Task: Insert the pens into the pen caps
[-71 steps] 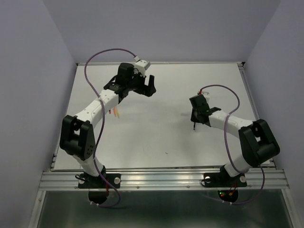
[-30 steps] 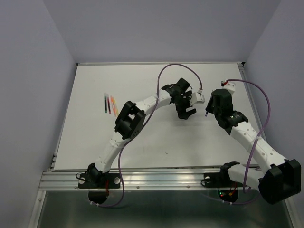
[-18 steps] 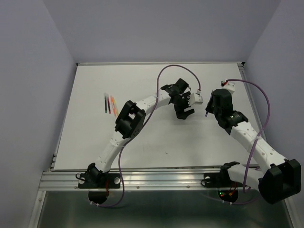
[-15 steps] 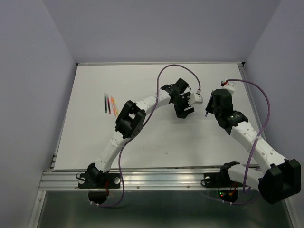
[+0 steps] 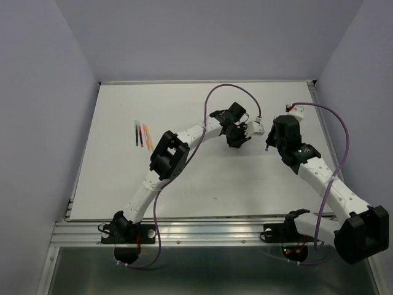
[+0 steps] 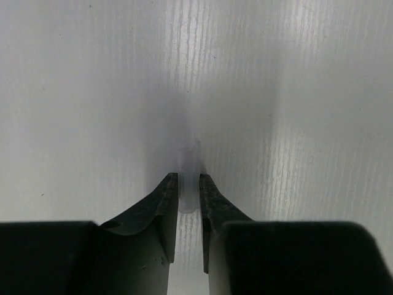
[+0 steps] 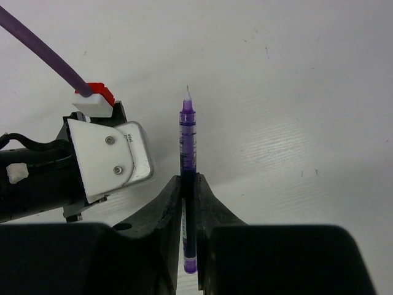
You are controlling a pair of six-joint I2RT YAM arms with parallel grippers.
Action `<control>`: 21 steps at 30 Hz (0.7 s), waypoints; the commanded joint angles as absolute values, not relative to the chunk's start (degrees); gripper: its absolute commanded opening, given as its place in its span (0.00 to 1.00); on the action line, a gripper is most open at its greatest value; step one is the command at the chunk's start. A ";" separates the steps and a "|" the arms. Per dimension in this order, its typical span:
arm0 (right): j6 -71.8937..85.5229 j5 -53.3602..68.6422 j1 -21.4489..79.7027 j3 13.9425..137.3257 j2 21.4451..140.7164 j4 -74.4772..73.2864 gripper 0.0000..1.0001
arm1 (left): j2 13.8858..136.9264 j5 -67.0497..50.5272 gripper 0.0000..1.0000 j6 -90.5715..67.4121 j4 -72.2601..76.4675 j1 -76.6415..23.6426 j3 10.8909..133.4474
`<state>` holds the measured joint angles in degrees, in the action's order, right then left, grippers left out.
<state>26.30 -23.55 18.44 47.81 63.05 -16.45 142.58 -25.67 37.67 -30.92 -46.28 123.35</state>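
My left gripper (image 6: 188, 184): nearly closed, pinching pen cap (image 6: 189, 161) on counter (image 6: 92, 92)
My right gripper (image 7: 188, 184): clamped on purple pen (image 7: 187, 132), pointing toward 12 o'clock
Other pens (image 5: 142, 134): counter's 9 o'clock

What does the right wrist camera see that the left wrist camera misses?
Only the right wrist view: a purple pen clamped in the right gripper, tip pointing away, plus the other arm's white box and purple cable. Only the left wrist view: a pale pen cap pinched in the left gripper. Both: dark fingers over the white table.
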 commanded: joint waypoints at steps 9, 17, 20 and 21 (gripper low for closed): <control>19.35 -20.06 18.19 46.15 60.30 -11.00 0.07 | 133.89 -26.80 0.00 35.07 -29.98 -46.76 116.73; 2.24 -1.70 18.19 41.58 54.85 0.16 0.07 | 115.15 -35.41 0.00 32.26 -22.94 -41.14 101.97; -7.16 12.71 18.19 42.71 55.63 2.02 0.07 | 107.77 -35.78 0.00 27.44 -18.30 -40.25 94.24; -10.16 18.31 18.19 43.15 55.90 1.33 0.07 | 104.10 -35.51 0.00 25.77 -16.28 -40.08 91.70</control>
